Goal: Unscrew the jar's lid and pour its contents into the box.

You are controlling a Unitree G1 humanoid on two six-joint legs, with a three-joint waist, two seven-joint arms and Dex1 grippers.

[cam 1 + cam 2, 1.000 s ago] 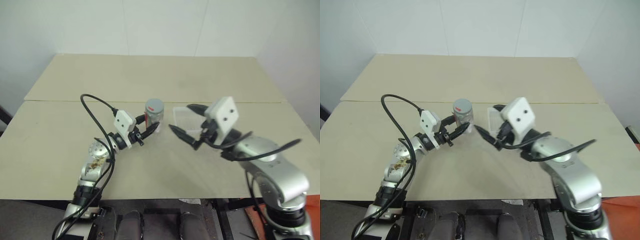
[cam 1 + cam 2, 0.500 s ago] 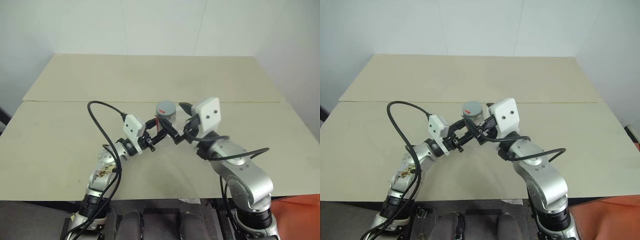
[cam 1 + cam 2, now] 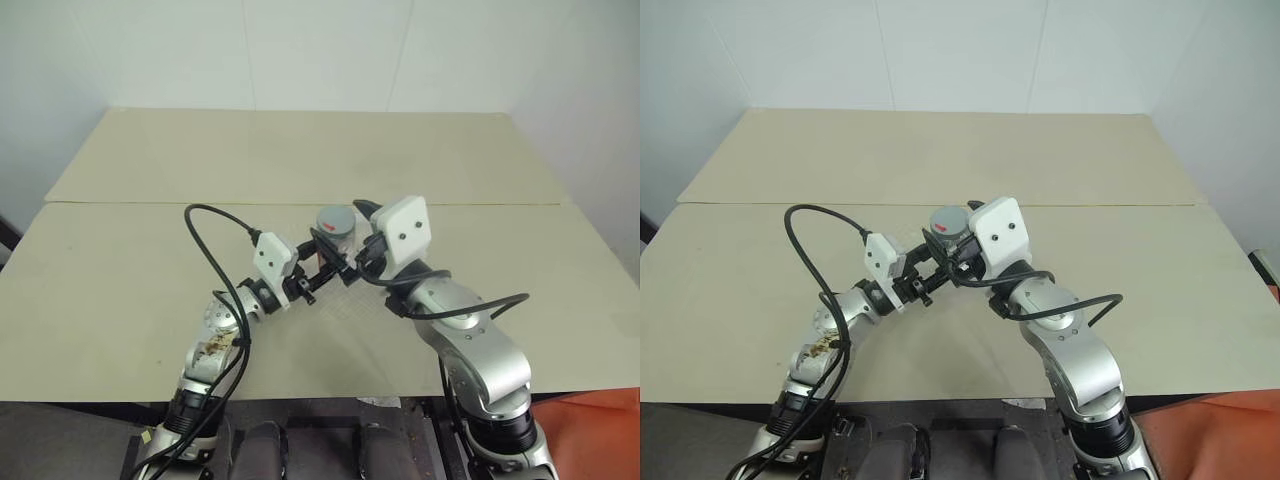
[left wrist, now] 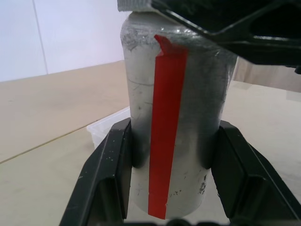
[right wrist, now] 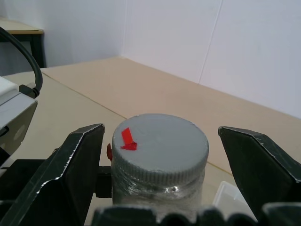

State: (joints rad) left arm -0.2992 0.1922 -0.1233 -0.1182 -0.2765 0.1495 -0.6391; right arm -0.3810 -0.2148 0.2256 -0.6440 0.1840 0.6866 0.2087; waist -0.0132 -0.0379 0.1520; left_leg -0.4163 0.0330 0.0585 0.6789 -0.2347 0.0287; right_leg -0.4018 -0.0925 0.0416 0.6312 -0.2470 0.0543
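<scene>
The right tool (image 5: 160,176) stands wide apart, one finger on each side of the lid (image 5: 160,141) and neither touching it. The left tool (image 4: 171,181) is clamped on the lower body of the jar (image 4: 174,117), holding it upright above the surface (image 3: 150,250).

Risk: if the right tool closes off-centre, the lid may slip or tilt the jar. Twisting may spin the jar in the left clamp. The box (image 4: 110,125) lies just to the right of the jar, so a slip could spill the contents.
</scene>
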